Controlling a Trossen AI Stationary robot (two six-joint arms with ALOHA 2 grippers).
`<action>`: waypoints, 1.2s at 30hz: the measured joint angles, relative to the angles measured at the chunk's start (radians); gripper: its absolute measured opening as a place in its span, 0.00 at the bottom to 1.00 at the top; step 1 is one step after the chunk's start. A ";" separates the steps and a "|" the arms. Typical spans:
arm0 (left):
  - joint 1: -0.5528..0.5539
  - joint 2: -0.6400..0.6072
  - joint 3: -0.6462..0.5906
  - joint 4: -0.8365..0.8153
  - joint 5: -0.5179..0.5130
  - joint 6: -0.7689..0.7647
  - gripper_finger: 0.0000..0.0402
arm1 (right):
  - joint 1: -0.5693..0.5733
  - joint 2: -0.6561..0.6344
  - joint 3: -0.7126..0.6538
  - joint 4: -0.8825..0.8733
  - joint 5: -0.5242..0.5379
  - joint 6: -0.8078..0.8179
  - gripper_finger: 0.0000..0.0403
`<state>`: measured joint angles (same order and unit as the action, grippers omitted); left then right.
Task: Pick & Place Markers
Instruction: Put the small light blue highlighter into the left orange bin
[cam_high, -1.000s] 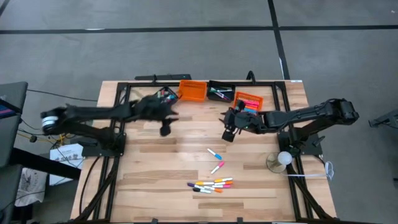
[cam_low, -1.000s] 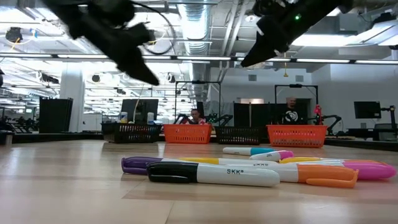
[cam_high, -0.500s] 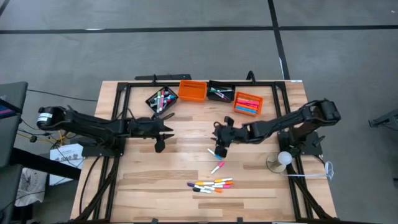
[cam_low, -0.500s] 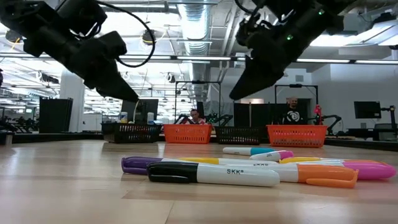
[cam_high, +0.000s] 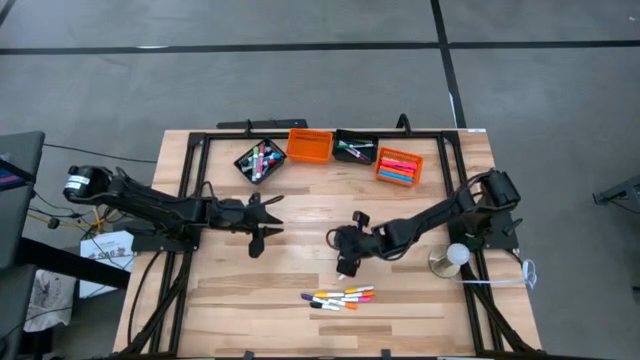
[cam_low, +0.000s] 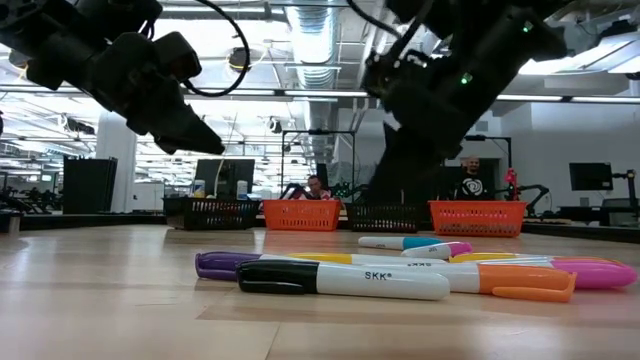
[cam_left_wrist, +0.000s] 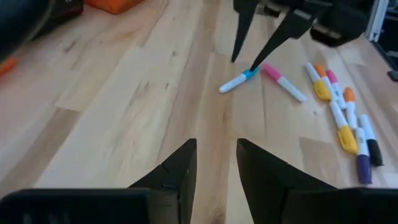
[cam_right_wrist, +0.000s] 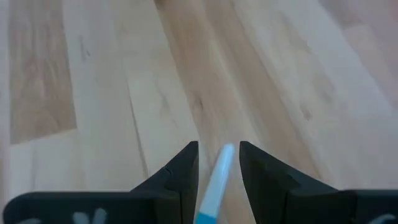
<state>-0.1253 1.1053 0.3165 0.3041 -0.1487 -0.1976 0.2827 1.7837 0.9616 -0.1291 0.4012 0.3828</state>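
Observation:
Several markers (cam_high: 340, 297) lie side by side near the table's near edge, and the low view shows them close up (cam_low: 400, 275). Two more lie apart: a pink-capped one (cam_left_wrist: 283, 81) and a white one with a blue cap (cam_left_wrist: 239, 79). My right gripper (cam_right_wrist: 219, 162) points down, open, a little above the blue-capped marker (cam_right_wrist: 217, 177); the left wrist view shows it at the cap end (cam_left_wrist: 244, 64). My left gripper (cam_high: 255, 240) hovers open over bare wood to the left of it.
A row of small bins stands along the far edge: a black one with markers (cam_high: 258, 160), an orange one (cam_high: 310, 146), a black one (cam_high: 355, 150) and an orange one with markers (cam_high: 399, 166). A white round object (cam_high: 456, 255) stands at the right edge. Bare wood lies between the arms.
My right gripper has come away from the orange bin on the right, toward the near edge and leftward, and has sunk until its fingers hover a little above the blue-capped marker. My left gripper has drawn back from the far-left black bin toward the near edge and has come lower.

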 joint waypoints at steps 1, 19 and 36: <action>0.000 0.001 0.000 -0.004 0.000 -0.002 0.28 | 0.007 0.012 0.010 -0.012 -0.003 0.018 0.27; -0.001 0.044 0.000 0.046 0.005 -0.002 0.29 | 0.021 0.126 0.044 -0.093 -0.005 0.091 0.48; -0.025 0.044 0.000 0.062 0.007 -0.021 0.29 | 0.006 0.171 0.048 -0.064 -0.017 0.104 0.05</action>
<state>-0.1506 1.1496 0.3168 0.3660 -0.1416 -0.2187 0.2888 1.9545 1.0094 -0.1927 0.3847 0.4868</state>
